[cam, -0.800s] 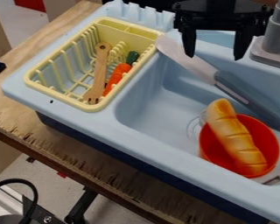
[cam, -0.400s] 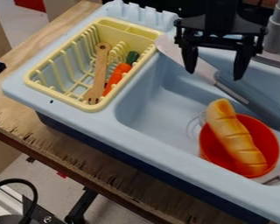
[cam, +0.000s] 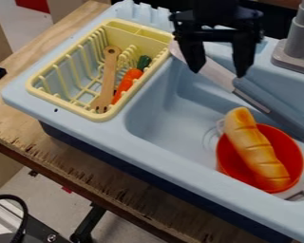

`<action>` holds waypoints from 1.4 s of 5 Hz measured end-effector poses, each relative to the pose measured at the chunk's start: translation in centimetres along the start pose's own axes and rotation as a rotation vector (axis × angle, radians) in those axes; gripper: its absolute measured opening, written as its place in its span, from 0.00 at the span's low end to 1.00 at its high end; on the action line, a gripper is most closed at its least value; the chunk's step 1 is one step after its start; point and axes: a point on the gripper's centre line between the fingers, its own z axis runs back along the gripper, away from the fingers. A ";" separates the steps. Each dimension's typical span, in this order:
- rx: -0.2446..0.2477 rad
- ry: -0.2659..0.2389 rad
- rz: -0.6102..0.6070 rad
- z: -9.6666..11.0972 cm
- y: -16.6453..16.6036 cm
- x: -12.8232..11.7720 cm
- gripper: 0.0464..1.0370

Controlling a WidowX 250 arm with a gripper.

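Two fingers spread, the hand (cam: 218, 74) has shifted toward the yellow rack (cam: 65, 106), seemingly lining up on the knife (cam: 240, 88) slanting across the sink's (cam: 180, 159) far side.

Black two-fingered claw (cam: 219, 71) hanging spread over a grey-handled toy knife (cam: 256, 99), curved golden-brown bread loaf (cam: 255, 149) leaning in a round red-orange bowl (cam: 286, 142), pale-yellow plastic rack (cam: 96, 114) holding a wooden utensil (cam: 108, 78) and orange carrot (cam: 126, 84).

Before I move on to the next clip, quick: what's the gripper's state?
Gripper: open, holding nothing, fingers apart over the knife.
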 end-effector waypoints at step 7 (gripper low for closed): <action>-0.077 0.114 -0.198 -2.9 -3.4 -3.5 0.96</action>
